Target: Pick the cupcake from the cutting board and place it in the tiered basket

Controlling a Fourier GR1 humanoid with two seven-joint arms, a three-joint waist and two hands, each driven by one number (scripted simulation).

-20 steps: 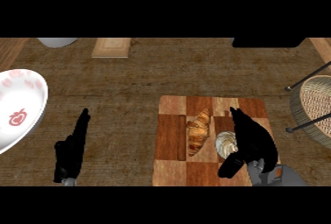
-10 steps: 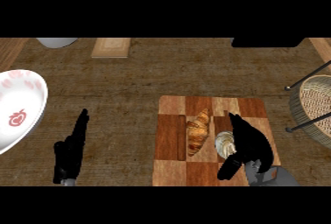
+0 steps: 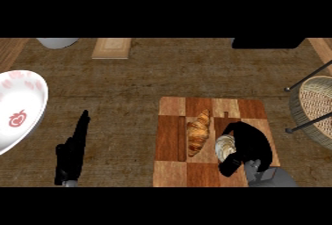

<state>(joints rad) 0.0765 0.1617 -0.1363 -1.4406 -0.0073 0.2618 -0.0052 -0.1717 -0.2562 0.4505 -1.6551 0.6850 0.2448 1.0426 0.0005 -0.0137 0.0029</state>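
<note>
The cupcake (image 3: 223, 146), pale with a light top, sits on the checkered wooden cutting board (image 3: 174, 171) at the lower right. My right hand (image 3: 251, 143) is over the board with its fingers and thumb curled round the cupcake, hiding most of it. A croissant (image 3: 198, 133) lies on the board just left of the cupcake. The woven tiered basket (image 3: 315, 104) with dark metal legs stands at the right edge. My left hand (image 3: 73, 151) rests open at the lower left, fingers pointing up.
A white plate (image 3: 19, 105) with red marks lies at the left edge. At the back stand a grey bowl (image 3: 57, 42), a small wooden block (image 3: 111, 47) and a dark object (image 3: 267, 42). A basket leg (image 3: 308, 75) crosses between board and basket.
My right hand's fingers have bent down from straight and closed round the cupcake. The left hand has not moved.
</note>
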